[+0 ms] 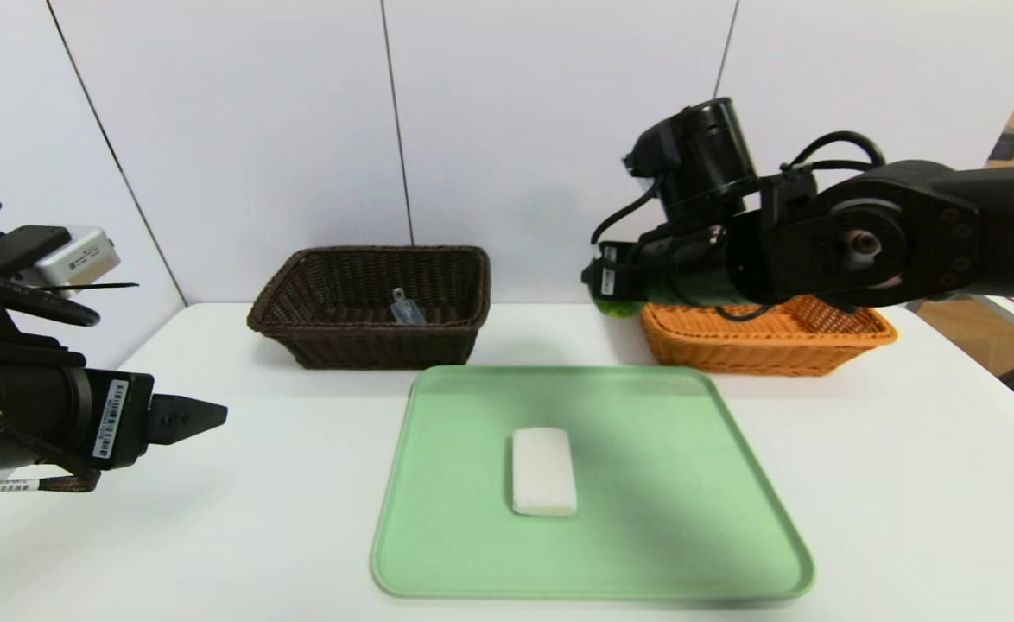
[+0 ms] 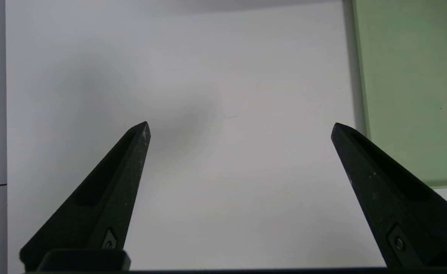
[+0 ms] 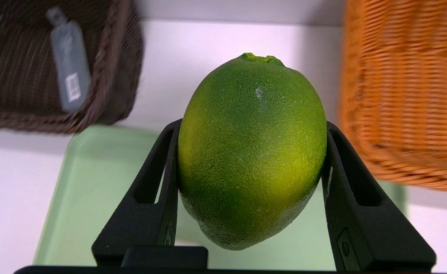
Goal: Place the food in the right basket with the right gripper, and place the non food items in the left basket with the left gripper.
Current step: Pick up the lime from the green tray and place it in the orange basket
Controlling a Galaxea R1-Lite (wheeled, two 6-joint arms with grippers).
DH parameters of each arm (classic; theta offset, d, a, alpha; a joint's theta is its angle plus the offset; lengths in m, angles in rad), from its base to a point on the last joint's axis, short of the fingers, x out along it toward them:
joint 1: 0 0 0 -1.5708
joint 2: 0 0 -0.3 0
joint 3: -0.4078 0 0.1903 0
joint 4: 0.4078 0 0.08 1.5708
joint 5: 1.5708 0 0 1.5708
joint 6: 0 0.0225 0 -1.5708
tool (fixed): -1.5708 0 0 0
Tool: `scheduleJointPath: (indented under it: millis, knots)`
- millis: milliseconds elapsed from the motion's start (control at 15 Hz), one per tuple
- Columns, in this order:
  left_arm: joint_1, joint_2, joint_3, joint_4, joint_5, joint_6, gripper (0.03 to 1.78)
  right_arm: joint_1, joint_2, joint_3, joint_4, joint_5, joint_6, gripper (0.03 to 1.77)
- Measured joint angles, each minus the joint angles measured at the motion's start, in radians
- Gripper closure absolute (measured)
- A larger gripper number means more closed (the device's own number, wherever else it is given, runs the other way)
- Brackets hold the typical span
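Right end effector: holding green citrus fruit, left of orange basket
Carry: right, fully past the rim, then lower before releasing
Left end effector: wide, parked near left

The dark basket and the orange basket both look like rough, woven wicker. The green tray looks like smooth, matt plastic. The bench is smooth, with a soft sheen. The green fruit has pebbled, faintly glossy peel. The white block appears smooth and matt.
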Motion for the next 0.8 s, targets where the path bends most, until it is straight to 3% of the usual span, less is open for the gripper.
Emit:
scheduleJointPath:
  millis: [467, 800]
  knots:
    - [0.0, -0.002, 0.016, -0.006, 0.0, -0.004, 0.12, -0.212, -0.057, 0.079, -0.021, 0.002, -0.026, 0.78]
    - [-0.002, -0.003, 0.021, -0.007, 0.0, -0.005, 0.12, -0.335, -0.043, 0.204, -0.185, 0.006, -0.114, 0.78]
